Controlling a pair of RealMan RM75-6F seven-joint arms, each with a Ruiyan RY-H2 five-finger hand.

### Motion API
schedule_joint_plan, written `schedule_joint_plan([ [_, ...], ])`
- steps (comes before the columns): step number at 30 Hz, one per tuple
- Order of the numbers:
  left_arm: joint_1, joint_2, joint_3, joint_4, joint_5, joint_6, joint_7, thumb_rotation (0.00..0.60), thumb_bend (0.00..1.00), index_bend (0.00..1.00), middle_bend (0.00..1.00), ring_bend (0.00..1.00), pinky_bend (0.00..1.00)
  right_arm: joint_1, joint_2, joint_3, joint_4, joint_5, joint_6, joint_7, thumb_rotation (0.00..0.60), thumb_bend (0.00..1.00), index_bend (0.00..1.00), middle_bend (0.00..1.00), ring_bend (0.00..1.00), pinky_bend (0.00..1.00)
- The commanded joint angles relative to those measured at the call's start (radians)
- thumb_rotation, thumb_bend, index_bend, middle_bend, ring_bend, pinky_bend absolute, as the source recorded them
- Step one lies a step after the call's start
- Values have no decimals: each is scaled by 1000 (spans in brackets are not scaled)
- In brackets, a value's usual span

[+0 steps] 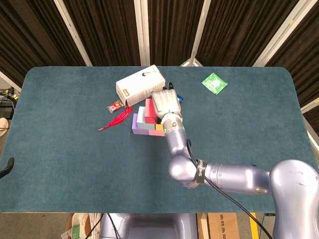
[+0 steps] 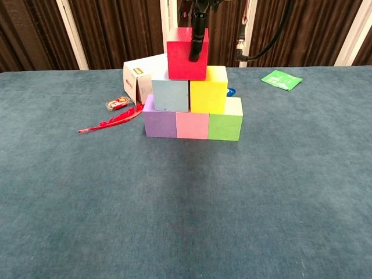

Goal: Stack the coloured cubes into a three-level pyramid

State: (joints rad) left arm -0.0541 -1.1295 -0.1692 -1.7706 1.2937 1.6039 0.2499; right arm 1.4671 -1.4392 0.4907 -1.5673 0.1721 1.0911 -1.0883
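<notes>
A pyramid of cubes stands mid-table: purple (image 2: pixel 159 124), pink (image 2: pixel 192 125) and green (image 2: pixel 225 125) at the bottom, light blue (image 2: pixel 170 95) and yellow (image 2: pixel 208 90) above them. My right hand (image 1: pixel 164 103) grips the red cube (image 2: pixel 181 55) from above, and a dark finger (image 2: pixel 196 40) runs down its front face. The red cube's lower edge meets the tops of the light blue and yellow cubes, roughly over their seam. In the head view the hand covers the right side of the stack, leaving the red, purple, light blue, pink and yellow cubes partly visible. A fingertip of my left hand shows at the left edge of the head view.
Behind the stack to the left lies a white carton (image 2: pixel 139 78). A red feather (image 2: pixel 110 122) and a small red packet (image 2: pixel 118 104) lie left of the cubes. A green sachet (image 2: pixel 281 79) lies far right, and a small blue item (image 2: pixel 231 92) shows behind the green cube.
</notes>
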Motion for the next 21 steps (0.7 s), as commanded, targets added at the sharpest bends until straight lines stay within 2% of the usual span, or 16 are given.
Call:
schedule_joint_plan([
  [1,0,-1,0,0,-1,1,1,600,402,118,34,0,0,1,0,-2,1,0,-2,1,600,264,405,353,172,0],
  [21,0,-4,-4,-3,-11,1,13,600,401,113,30,0,0,8,6,-12,1,6,-4,9,600,264,368,323,156,0],
])
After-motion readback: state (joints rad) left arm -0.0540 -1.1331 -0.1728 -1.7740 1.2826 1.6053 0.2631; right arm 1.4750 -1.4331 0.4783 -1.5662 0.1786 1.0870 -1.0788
